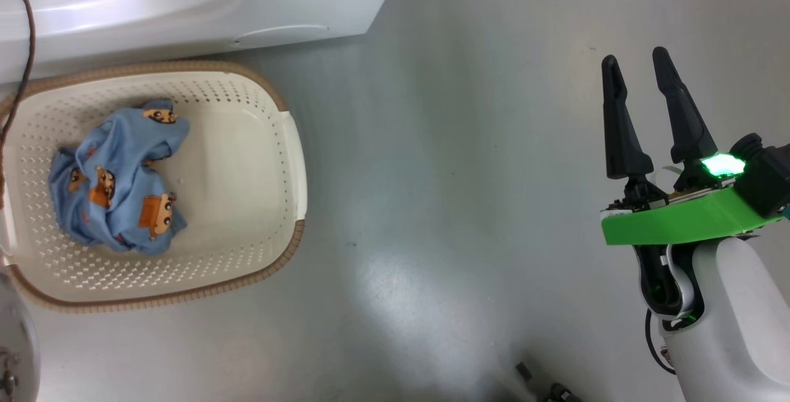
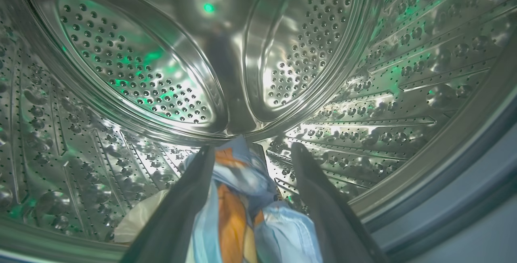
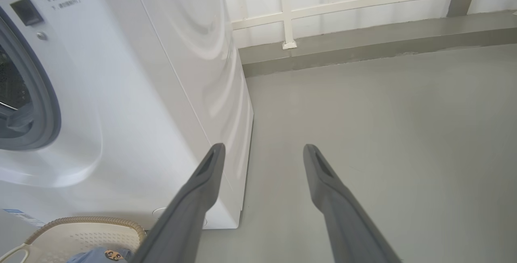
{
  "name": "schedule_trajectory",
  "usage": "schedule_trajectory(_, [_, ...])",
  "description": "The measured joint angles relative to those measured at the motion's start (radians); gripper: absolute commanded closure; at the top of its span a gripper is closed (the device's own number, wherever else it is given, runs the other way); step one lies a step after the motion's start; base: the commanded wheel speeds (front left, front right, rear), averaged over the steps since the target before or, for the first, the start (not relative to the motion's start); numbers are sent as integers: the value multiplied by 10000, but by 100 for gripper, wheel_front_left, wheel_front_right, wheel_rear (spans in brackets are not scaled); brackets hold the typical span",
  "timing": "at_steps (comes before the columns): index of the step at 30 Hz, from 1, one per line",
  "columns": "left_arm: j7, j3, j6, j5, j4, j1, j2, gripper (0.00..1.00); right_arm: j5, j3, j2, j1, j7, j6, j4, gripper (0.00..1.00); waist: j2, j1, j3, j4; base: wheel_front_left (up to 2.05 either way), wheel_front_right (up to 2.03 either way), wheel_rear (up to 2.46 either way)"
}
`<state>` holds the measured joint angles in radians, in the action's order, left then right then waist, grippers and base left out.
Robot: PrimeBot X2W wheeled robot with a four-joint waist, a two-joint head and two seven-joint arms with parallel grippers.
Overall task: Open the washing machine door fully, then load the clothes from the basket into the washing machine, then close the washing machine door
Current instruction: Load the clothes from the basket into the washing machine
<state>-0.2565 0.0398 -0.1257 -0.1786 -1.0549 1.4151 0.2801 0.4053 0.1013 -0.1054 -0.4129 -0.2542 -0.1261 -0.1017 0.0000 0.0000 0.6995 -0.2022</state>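
Observation:
My left gripper [image 2: 252,150] is inside the steel drum [image 2: 141,73] of the washing machine [image 1: 185,7], fingers spread wide. A light-blue garment with orange print [image 2: 242,186] lies loose between them, beside a cream-white piece [image 2: 137,218]. More blue printed clothes [image 1: 117,180] lie bunched in the left half of the basket [image 1: 290,161] on the floor before the machine. My right gripper [image 1: 635,56] hovers open and empty over bare floor to the right, well apart from the basket. The washing machine door is out of view; the grey gasket [image 3: 44,105] rings an uncovered opening.
A brown cable [image 1: 28,50] hangs along the left edge of the head view. A grey rounded part [image 1: 15,340] sits at the lower left corner. Behind the machine runs a white railing [image 3: 363,0] above a grey kerb. Grey floor [image 1: 463,173] stretches right of the basket.

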Motion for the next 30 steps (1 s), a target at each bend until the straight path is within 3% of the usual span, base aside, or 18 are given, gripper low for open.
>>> schedule_trajectory(11, [0, 240, 0, -729, 748, -760, -184, 0, -2, -12, -153, 19, 0, -2, -17, 0, 0, 0, -328, 226, 0, 0, 0])
schedule_trajectory(30, [0, -577, -13, -926, 3787, -5450, -905, 0, -15, -121, -784, 569, 0, -2, -213, 0, 0, -1, -1832, 654, 0, 0, 0])
